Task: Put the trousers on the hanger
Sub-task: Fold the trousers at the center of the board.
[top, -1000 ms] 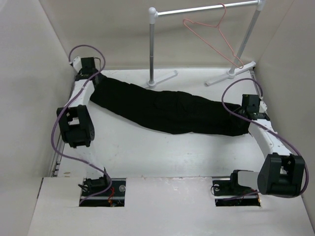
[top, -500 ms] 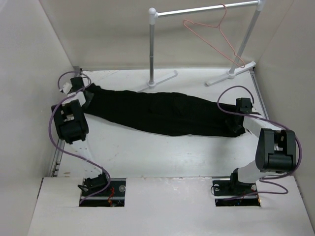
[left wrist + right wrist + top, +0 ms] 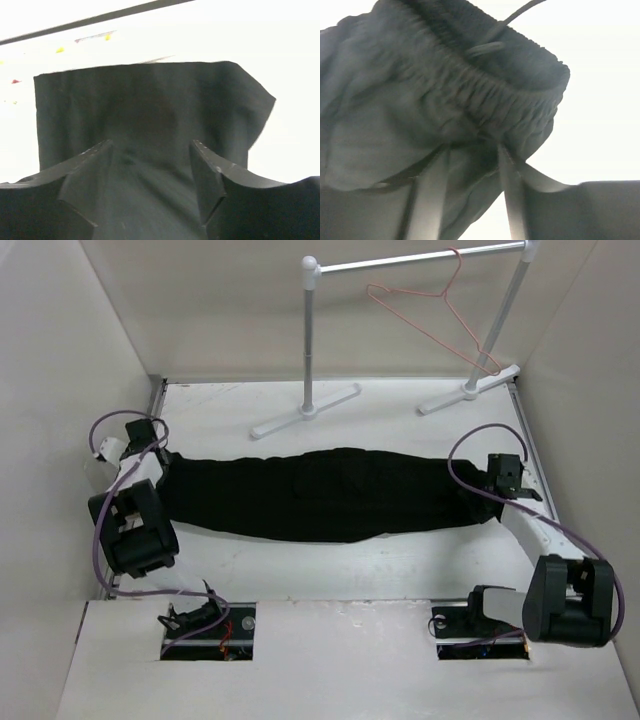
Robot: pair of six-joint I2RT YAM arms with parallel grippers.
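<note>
Left gripper [image 3: 150,150]: its two fingers are open over the leg-hem end of the plain black soft-fabric long trousers [image 3: 320,495]; dark cloth is filling the gap between them and a flat flap is sticking out past the tips.
Right gripper [image 3: 472,150]: its fingers are parting at the gathered elastic waistband [image 3: 485,80], just under the drawcord.
Trousers' position: lying on the white table [image 3: 300,565], stretching between the two grippers.
Long axis: running left to right across the table, hems at the left and waistband at the right.
Hanger direction: the thin pink-red wire triangular hanger [image 3: 430,325] is hanging by its hook from the white-and-silver metal garment rail [image 3: 400,260], beyond the trousers and up toward the far right.
Nearer arm: the right one, judging by position; the waistband end is sitting almost beneath the hanger.
Edges and room: the rail's feet are standing between cloth and back wall; side walls are crowding both grippers, and open table is lying nearer the bases.
</note>
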